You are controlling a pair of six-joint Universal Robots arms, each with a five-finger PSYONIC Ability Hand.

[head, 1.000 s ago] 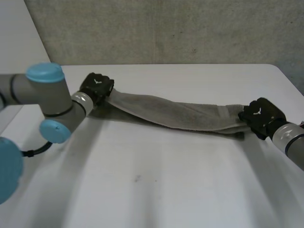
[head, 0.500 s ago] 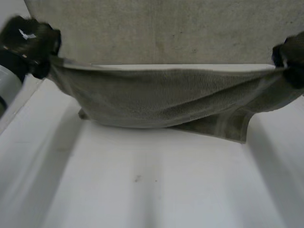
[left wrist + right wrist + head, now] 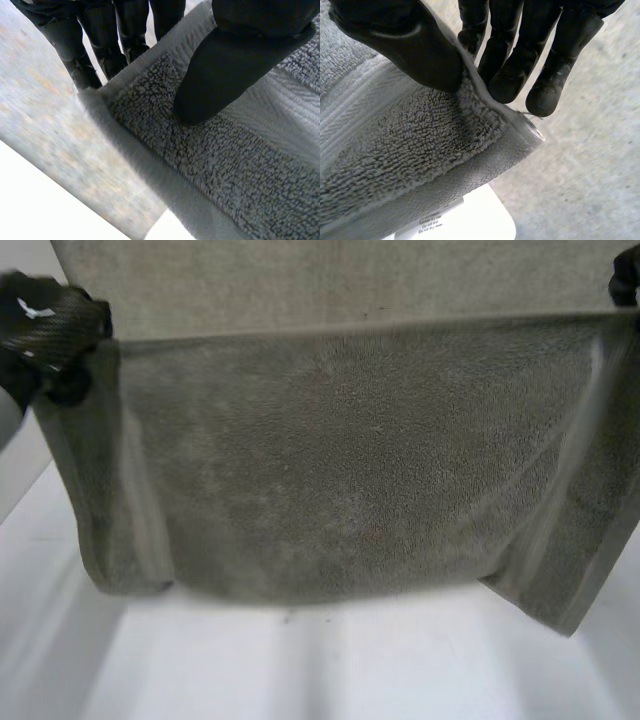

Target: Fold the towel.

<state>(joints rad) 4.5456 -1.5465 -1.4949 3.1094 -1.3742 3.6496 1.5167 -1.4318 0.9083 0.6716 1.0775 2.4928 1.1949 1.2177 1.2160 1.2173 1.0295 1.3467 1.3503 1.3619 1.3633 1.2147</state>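
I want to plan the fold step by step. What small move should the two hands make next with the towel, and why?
Probably lower both hands together, so the lower edge of the towel settles on the table. The left hand and the right hand each pinch an upper corner, and the towel hangs spread between them, ready to be laid down.

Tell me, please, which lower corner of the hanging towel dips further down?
The towel has its right lower corner sagging to a point below the bottom edge; the left lower corner ends level with that edge.
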